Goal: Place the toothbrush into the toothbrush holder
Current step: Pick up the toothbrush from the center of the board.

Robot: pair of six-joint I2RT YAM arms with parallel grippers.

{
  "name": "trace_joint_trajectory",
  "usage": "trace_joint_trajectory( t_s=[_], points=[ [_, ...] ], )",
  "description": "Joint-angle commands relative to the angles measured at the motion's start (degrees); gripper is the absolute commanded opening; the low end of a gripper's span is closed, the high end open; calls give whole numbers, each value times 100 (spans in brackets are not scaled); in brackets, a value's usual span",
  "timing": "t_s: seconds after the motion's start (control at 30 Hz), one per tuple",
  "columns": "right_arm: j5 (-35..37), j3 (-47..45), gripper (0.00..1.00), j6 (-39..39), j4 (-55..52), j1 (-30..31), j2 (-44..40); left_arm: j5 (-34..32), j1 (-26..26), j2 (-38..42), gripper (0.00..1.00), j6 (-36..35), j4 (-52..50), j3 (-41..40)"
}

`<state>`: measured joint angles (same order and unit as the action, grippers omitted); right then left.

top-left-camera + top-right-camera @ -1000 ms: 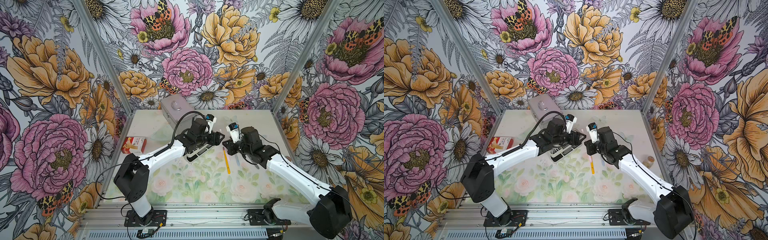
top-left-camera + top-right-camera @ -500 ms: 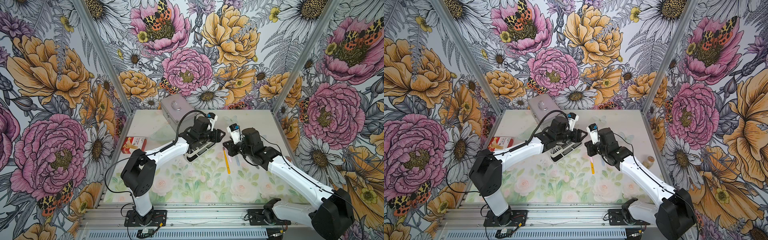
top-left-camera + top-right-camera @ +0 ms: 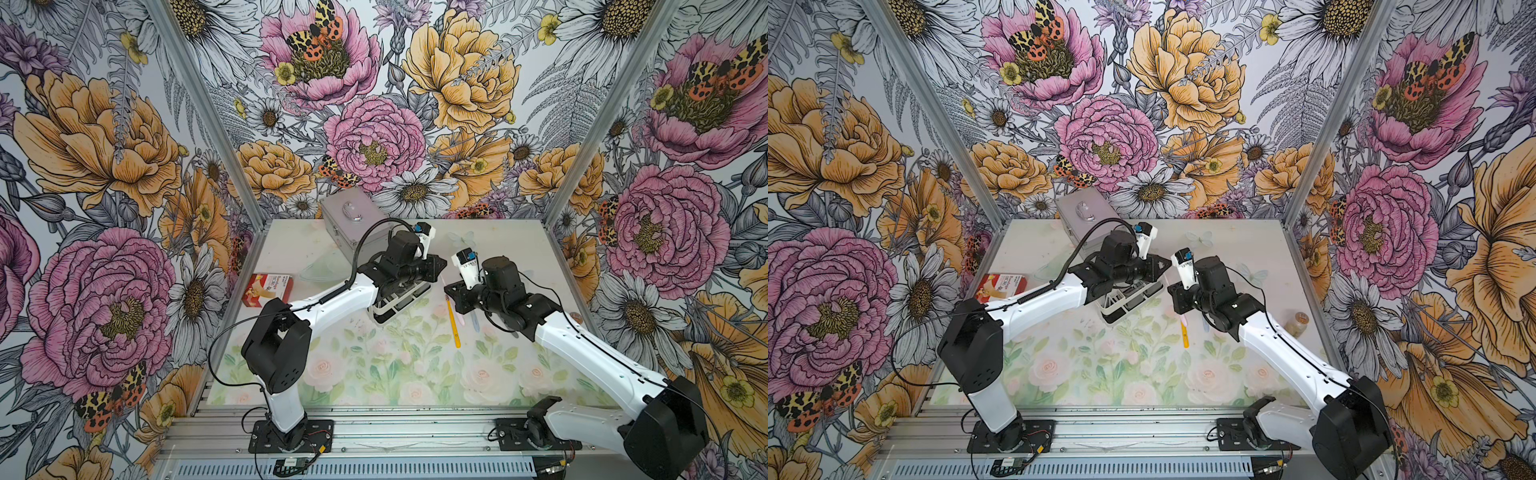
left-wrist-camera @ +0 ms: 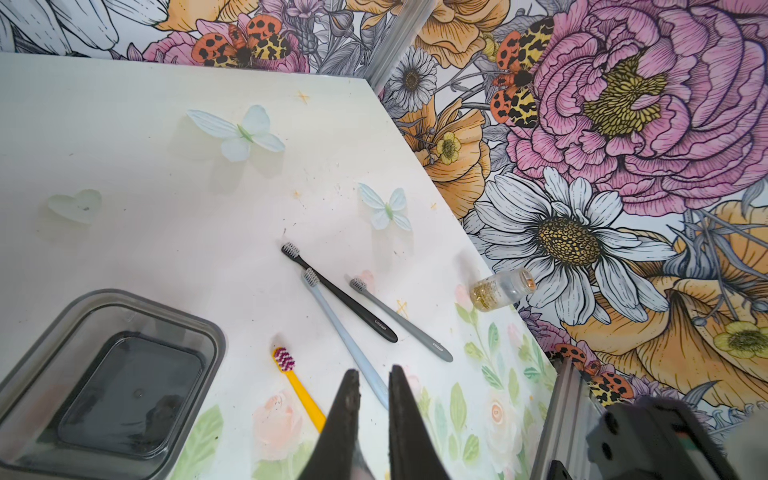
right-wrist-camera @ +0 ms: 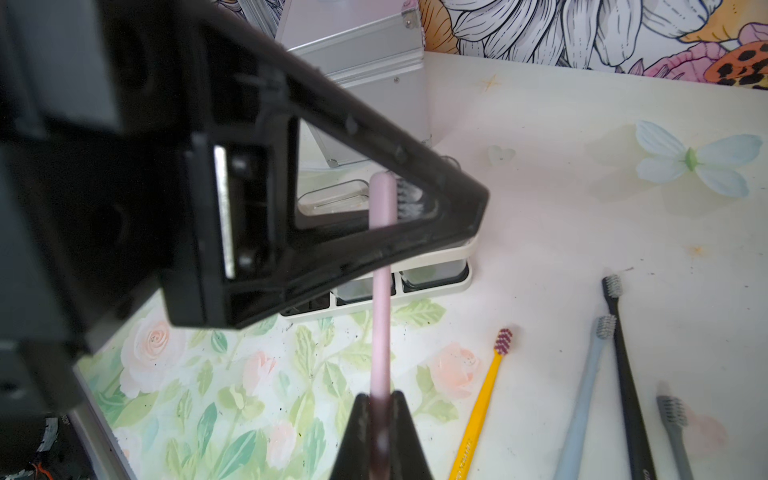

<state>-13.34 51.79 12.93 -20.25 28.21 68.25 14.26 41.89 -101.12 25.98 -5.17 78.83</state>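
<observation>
Pink toothbrush [image 5: 380, 332], slim handle, white bristles: clamped by the handle in my right gripper [image 5: 380, 401], clear of the table [image 3: 374, 374], head reaching toward the toothbrush holder [image 5: 461, 253] but not in it. The holder, a long white caddy with clear square cups, stood upright mid-table.

Robot test booth, floral-papered walls [image 3: 104, 166]
</observation>
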Motion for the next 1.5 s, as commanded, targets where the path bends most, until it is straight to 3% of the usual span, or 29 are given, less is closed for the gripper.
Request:
trace_joint_trajectory(
  t_s=[0.0,0.17,0.3,0.6,0.77,0.87,0.9,1.03,1.23,1.37,1.47],
  points=[
    [50,42,0,-80,117,23,-130,-150,-76,-110,11,-44,-40,81],
    [170,67,0,-67,133,25,-145,-96,-71,-118,10,38,-46,110],
    [235,83,0,-30,166,24,-154,-99,-23,-151,2,50,-44,114],
    [495,177,0,87,231,23,-171,-80,62,-197,10,148,-46,178],
    [735,198,0,207,311,19,-285,-99,69,-191,27,271,5,144],
    [823,206,0,280,346,22,-329,-167,73,-137,42,328,123,61],
    [830,215,0,312,359,20,-338,-179,71,-112,43,340,172,25],
    [819,245,0,350,358,33,-295,-198,65,-50,31,348,349,-61],
    [856,317,0,438,417,33,-162,-134,65,4,22,484,579,-165],
    [647,384,0,484,516,61,-33,23,26,72,0,578,931,-401],
    [572,388,0,496,540,64,2,144,-65,181,0,746,1354,-683]
  ],
)
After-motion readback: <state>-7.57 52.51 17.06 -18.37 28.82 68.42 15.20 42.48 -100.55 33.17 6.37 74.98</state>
